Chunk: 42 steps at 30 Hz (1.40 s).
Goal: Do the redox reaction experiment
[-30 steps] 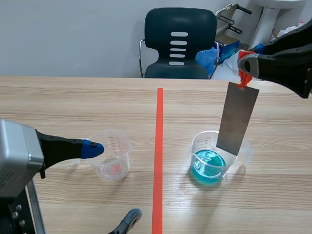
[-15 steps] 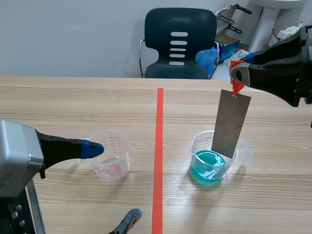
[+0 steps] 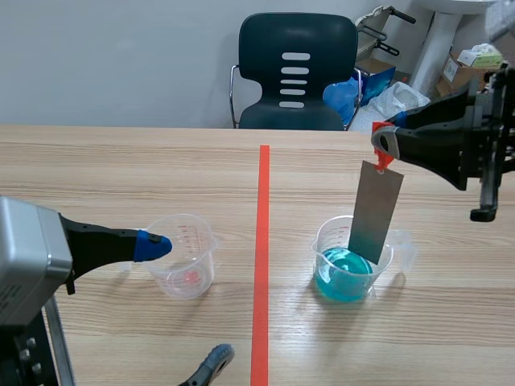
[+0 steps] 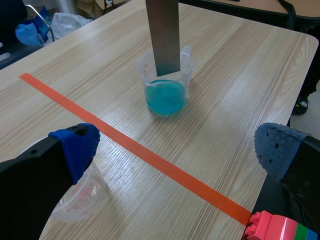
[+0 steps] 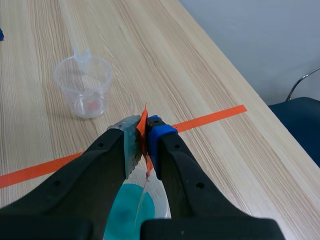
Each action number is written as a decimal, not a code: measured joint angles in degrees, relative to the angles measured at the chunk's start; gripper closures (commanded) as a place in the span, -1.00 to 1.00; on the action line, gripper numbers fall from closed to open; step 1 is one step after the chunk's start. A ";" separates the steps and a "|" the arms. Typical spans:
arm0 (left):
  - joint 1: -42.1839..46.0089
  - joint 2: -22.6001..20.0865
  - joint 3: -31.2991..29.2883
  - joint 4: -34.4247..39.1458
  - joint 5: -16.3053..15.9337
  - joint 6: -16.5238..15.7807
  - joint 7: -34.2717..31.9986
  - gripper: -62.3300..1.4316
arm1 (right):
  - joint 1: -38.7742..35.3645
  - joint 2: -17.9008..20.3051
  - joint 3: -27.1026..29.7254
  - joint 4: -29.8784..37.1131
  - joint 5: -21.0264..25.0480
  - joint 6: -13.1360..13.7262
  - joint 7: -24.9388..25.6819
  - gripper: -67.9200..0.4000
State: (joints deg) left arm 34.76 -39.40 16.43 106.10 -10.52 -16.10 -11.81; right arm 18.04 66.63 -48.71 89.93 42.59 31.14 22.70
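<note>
My right gripper [image 3: 385,149] is shut on the orange-red tab of a grey metal plate [image 3: 374,212], which hangs upright. The plate's lower end sits inside a clear beaker of blue liquid [image 3: 346,264], right of the tape line. In the right wrist view the gripper [image 5: 145,131] pinches the tab [image 5: 143,120] right above the blue beaker [image 5: 129,210]. A second clear beaker [image 3: 186,256], with a faint red trace at its bottom, stands left of the line. My left gripper [image 3: 183,301] is open beside it. In the left wrist view this gripper [image 4: 177,150] has one finger over the empty beaker [image 4: 75,195], and the plate [image 4: 164,35] stands in the blue beaker [image 4: 166,82] ahead.
An orange-red tape line [image 3: 261,265] runs down the middle of the wooden table [image 3: 96,177]. A dark chair [image 3: 296,72] stands behind the far edge, with bags and boxes [image 3: 378,96] to its right. Coloured toy bricks [image 4: 275,227] lie under my left gripper's right finger.
The right gripper has moved left and down, lowering the plate's bottom end a little further into the blue beaker. The left arm has not moved.
</note>
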 measured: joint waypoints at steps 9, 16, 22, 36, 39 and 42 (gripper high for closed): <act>0.00 0.00 0.00 0.00 0.00 0.00 0.02 -1.00 | 0.00 -4.46 0.00 -2.19 -2.47 0.37 -0.96 0.96; 0.00 0.00 0.00 0.00 0.00 0.00 0.00 -1.00 | -0.98 -6.71 0.00 -2.23 -4.76 1.27 -1.84 0.96; 0.00 -0.02 0.00 0.00 0.00 0.00 -0.66 -1.00 | -3.04 -8.83 0.00 -2.23 -6.51 1.25 -3.52 0.96; 0.00 0.00 0.00 0.00 0.00 0.00 -0.76 -1.00 | -3.37 -9.16 0.00 -2.23 -7.21 1.25 -3.74 0.96; 0.00 0.00 0.00 0.00 0.00 0.00 -0.37 -1.00 | -3.69 -9.18 0.00 -2.23 -7.06 1.25 -3.67 0.96; 0.00 0.00 0.00 0.00 0.00 0.00 -0.39 -1.00 | -3.80 -9.18 0.00 -2.23 -7.06 1.25 -3.56 0.96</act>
State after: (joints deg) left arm 34.76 -39.40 16.43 106.10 -10.52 -16.10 -12.21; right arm 14.24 57.45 -48.71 87.70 35.53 32.38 19.14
